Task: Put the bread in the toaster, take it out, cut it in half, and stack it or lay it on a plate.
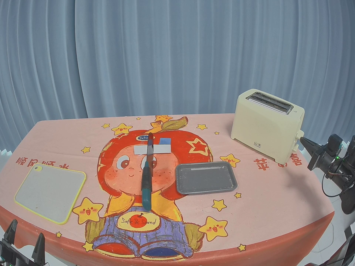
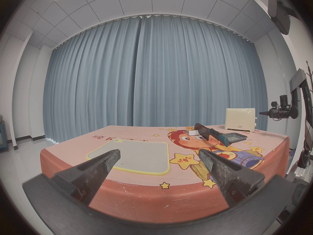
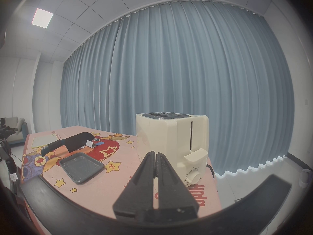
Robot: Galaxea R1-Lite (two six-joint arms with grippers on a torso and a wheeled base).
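My right claw [image 3: 155, 154], pinched together, sits mid-frame near the toaster lever [image 3: 195, 156]; I'd press straight down. Left claw [image 2: 158, 154] gapes wide.

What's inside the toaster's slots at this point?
Nothing sticks up out of the toaster: in the head view both top slots look dark, with no bread above the rim. The bottom of the slots is hidden by the casing, so bread sunk inside cannot be ruled out.

The right tool [image 3: 155, 154], fingers together, sits before the cream toaster [image 3: 164, 133] near its lever [image 3: 195, 156]; a grey tray [image 3: 81, 167] lies beyond.
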